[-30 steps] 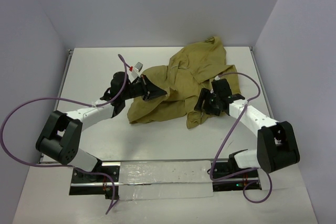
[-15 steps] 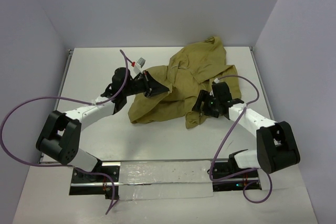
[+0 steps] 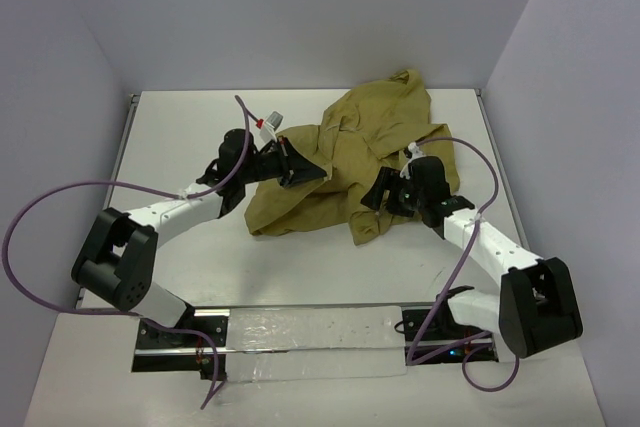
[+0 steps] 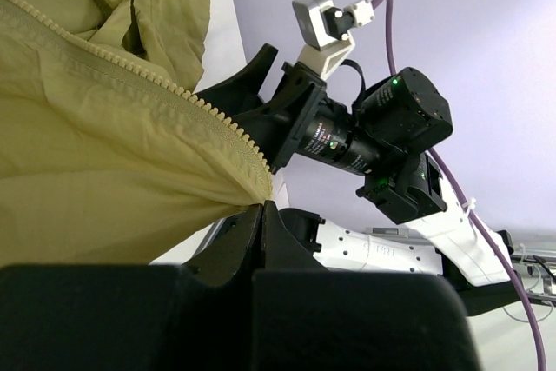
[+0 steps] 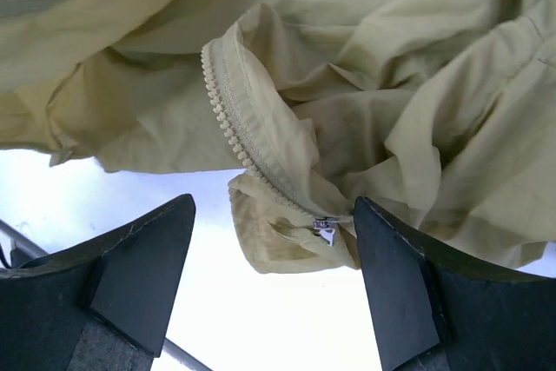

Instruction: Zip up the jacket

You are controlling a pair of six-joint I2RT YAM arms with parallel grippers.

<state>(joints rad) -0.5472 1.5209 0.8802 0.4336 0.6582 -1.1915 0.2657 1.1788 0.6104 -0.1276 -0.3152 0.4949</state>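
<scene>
The olive-tan jacket (image 3: 350, 152) lies crumpled across the middle and back of the white table. My left gripper (image 3: 300, 173) is shut on the jacket's front edge (image 4: 156, 162) and holds it lifted; a line of zipper teeth (image 4: 122, 67) runs down to the pinch point. My right gripper (image 3: 378, 197) is open and hovers low over the jacket's lower hem. Between its fingers (image 5: 139, 258) I see the other zipper row (image 5: 230, 119) and the small metal zipper slider (image 5: 325, 230) at the hem corner. The right arm (image 4: 373, 136) shows in the left wrist view.
The white table (image 3: 180, 137) is boxed in by pale walls on three sides. Purple cables loop off both arms, one (image 3: 40, 227) wide at the left. A metal rail (image 3: 310, 332) runs along the near edge between the arm bases.
My left gripper has carried the jacket's edge a little up and toward the right. My right gripper has moved slightly back and left over the hem; its arm has straightened somewhat.
</scene>
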